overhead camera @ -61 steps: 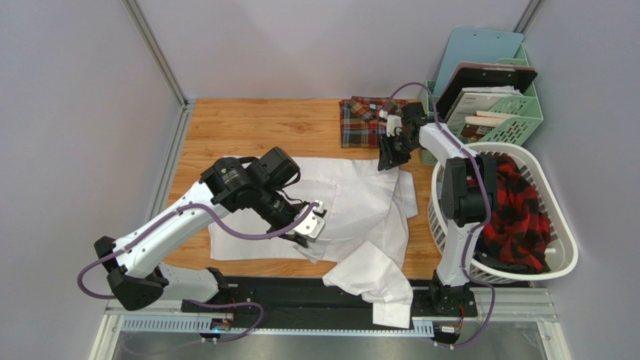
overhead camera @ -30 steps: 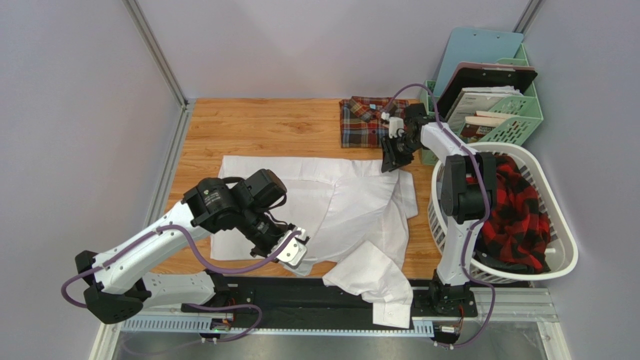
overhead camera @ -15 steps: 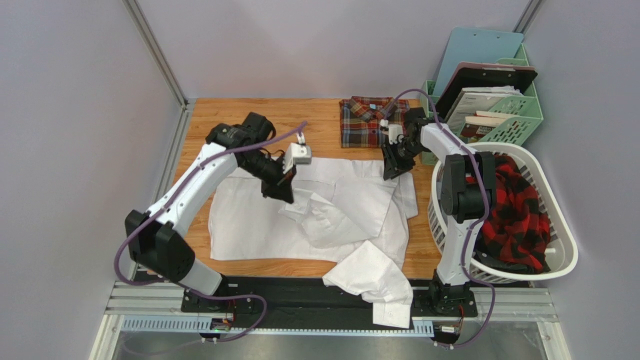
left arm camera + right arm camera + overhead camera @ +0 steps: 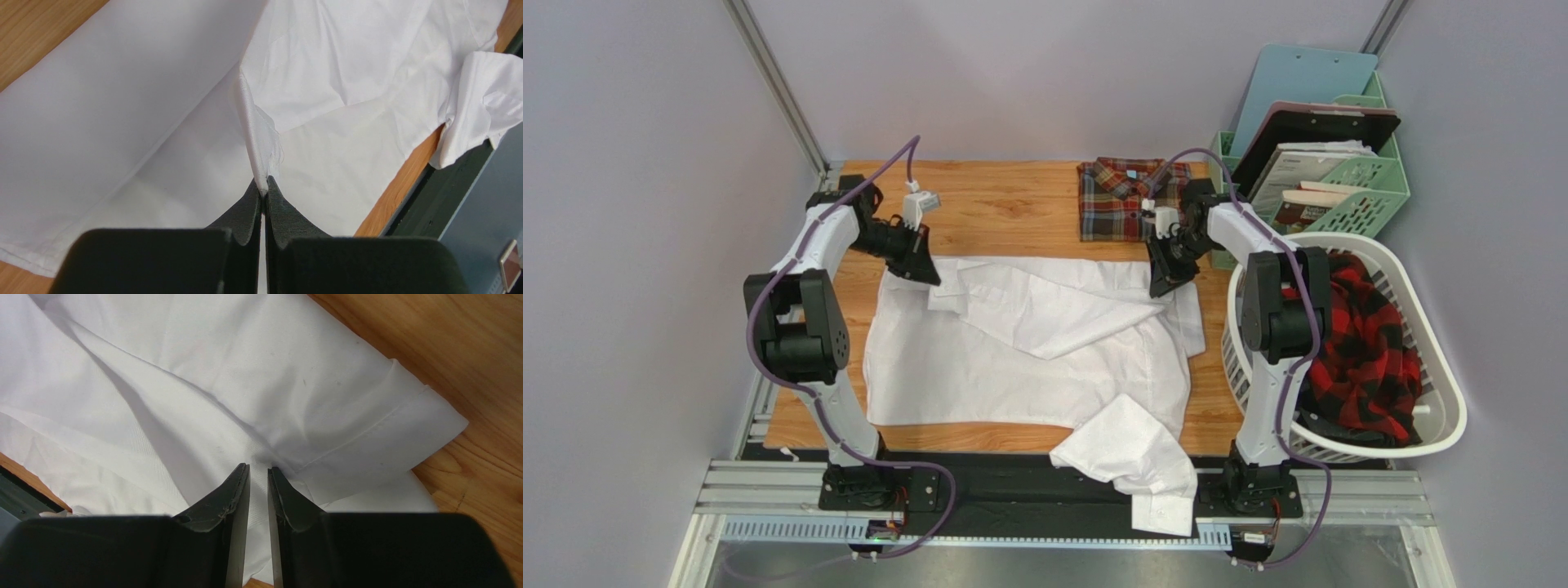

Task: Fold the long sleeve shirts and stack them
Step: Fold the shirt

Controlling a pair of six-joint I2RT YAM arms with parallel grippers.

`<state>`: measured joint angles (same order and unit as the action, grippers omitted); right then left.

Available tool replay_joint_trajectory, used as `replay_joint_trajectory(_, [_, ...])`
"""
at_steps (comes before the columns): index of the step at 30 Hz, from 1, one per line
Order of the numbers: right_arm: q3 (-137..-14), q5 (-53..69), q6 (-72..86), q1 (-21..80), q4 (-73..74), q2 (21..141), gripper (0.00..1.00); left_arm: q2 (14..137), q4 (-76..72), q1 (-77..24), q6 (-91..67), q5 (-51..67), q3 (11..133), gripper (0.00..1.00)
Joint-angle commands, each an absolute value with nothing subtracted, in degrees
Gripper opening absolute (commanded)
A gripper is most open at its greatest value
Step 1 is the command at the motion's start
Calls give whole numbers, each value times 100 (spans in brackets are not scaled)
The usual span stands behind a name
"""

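Shirts on table: two – one white shirt, one plaid shirt. Basket: one, one red-black garment inside. Green crate: one. Grippers: two – left gripper, right gripper.

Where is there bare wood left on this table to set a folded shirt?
Bare wood: the back strip of the table between the left gripper and the plaid shirt, and a narrow margin left of the white shirt. Crowded: the right side, by the right gripper, laundry basket.

Both your arms stretch far out.
Your left gripper is pinched tight on the white shirt; your right gripper points down, jaws a slit apart.
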<state>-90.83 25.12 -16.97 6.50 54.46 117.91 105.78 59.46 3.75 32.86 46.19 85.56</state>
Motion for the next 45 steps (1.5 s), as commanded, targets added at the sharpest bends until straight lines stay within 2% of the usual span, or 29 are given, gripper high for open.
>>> replay_joint_trajectory(1, [-9307,2312,-1776,659,5458,11856,22,10714,5608,685,3120,4571,8430,0])
replay_joint_trajectory(12, [-9668,2531,-1925,659,5722,11672,23,11364,5634,1344,2804,4456,8455,0])
replay_joint_trajectory(18, [-9686,2487,-2004,668,5748,11461,26,11496,5906,1354,2549,4632,8920,0])
replay_joint_trajectory(24, [-9896,2347,-2065,659,5844,11382,31,11751,6223,1371,2338,4158,9053,0])
replay_joint_trajectory(26, [-9940,2364,-2092,668,5862,11294,35,11751,6188,1362,2268,3956,9035,6])
replay_joint_trajectory(27, [-9949,2495,-2118,668,5906,11250,36,11734,6153,1371,2233,3894,9035,14])
replay_joint_trajectory(28, [-9923,2566,-2144,668,5906,11154,40,11629,6091,1371,2198,3815,9018,18])
replay_joint_trajectory(29, [-9897,2653,-2179,668,5915,11101,40,11567,6039,1388,2206,3806,9009,21])
replay_joint_trajectory(30, [-9809,2854,-2206,685,5941,11040,41,11462,5968,1441,2197,3788,8948,31])
replay_joint_trajectory(33, [-9555,3005,-2311,825,5915,10794,42,10996,5600,1555,2197,3884,8729,41])
replay_joint_trajectory(35, [-9396,2980,-2364,931,5845,10732,42,10785,5467,1556,2276,3867,8631,44])
replay_joint_trajectory(36, [-9248,2962,-2373,1045,5758,10688,42,10749,5476,1556,2302,3928,8553,52])
replay_joint_trajectory(45, [-8939,2603,-2180,1617,5283,10933,42,11065,5335,1556,2022,3613,8306,56])
